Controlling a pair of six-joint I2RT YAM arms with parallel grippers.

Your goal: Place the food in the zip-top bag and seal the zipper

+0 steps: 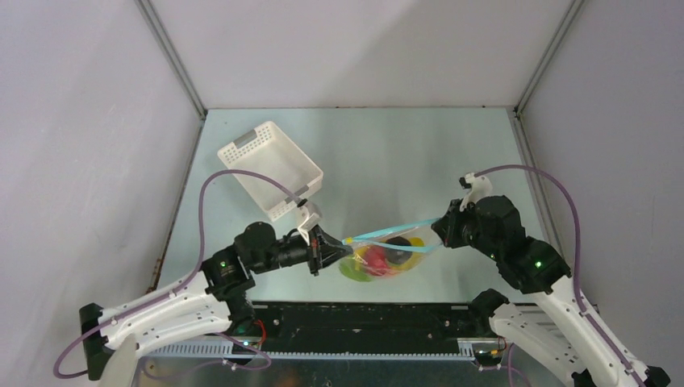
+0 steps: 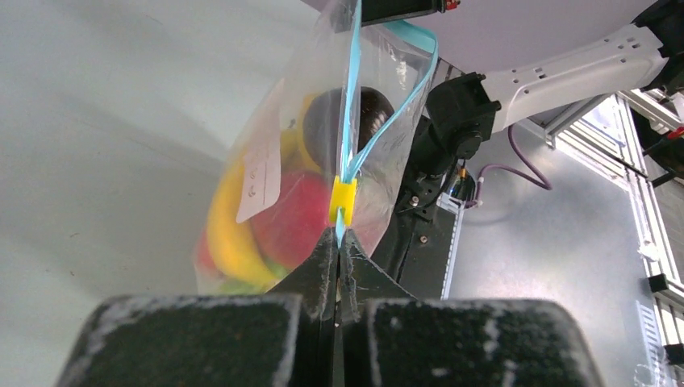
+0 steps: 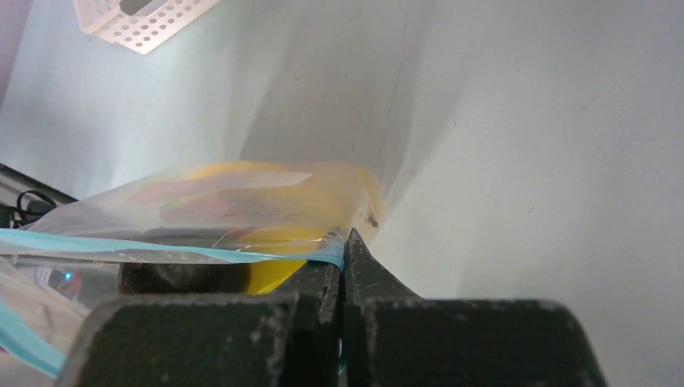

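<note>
Zip-top bag point(image 2: 314, 64) with food point(image 2: 290, 222), zipper point(image 2: 348, 121) partly open

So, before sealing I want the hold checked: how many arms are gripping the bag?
2. The left arm has its jaws shut on the zipper beside the yellow slider; the right arm has its jaws shut on the zipper's opposite end.

Robotics laboratory test cell. Plain pale panel walls point(image 1: 355, 48), joined by aluminium posts point(image 1: 173, 56), enclose a pale table point(image 1: 452, 145) on three sides. The left arm point(image 1: 161, 310) and right arm point(image 1: 556, 314), trailing purple cables point(image 1: 524, 168), are mounted on a black rail point(image 1: 363, 314) along the table's near edge.
</note>
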